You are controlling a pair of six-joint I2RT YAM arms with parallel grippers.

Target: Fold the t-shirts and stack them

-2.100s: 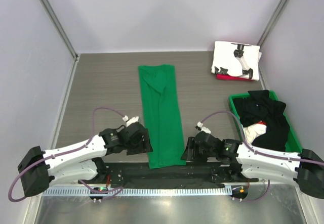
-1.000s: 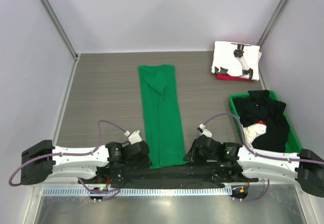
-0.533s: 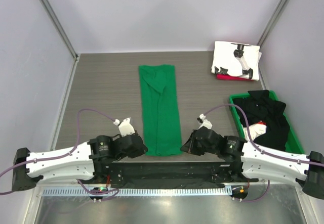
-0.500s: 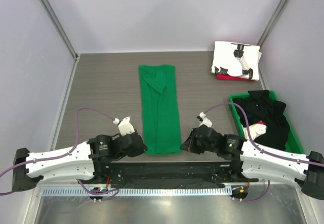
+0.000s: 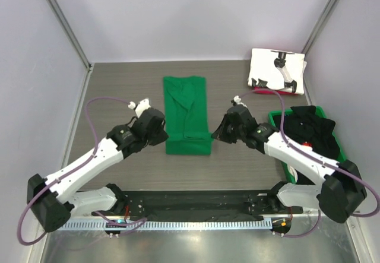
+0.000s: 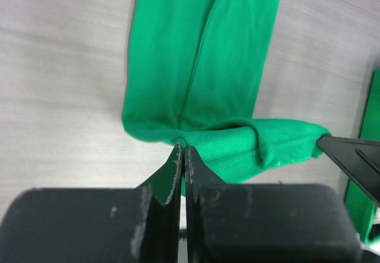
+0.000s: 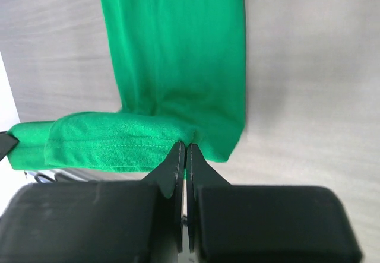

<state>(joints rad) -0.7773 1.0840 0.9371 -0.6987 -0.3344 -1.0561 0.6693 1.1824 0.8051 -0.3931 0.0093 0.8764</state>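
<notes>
Top external: the green tee [image 5: 186, 105] lies mid-table, its near hem lifted and pinched at the corners by the left gripper [image 5: 164, 136] and right gripper [image 5: 215, 135]. Fold in hand; next, lay the hem about mid-shirt and release.

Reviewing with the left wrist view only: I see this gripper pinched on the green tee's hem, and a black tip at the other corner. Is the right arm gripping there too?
Observer: Yes. The right wrist view shows the right gripper shut on the green t-shirt at its corner of the hem.
Operator: Any folded shirts on the table already?
Observer: From above, a white t-shirt with black print lies folded in the far right corner, on top of a red one.
Operator: What remains to fold?
Observer: Black t-shirts lie crumpled in the green bin at the right edge.
</notes>
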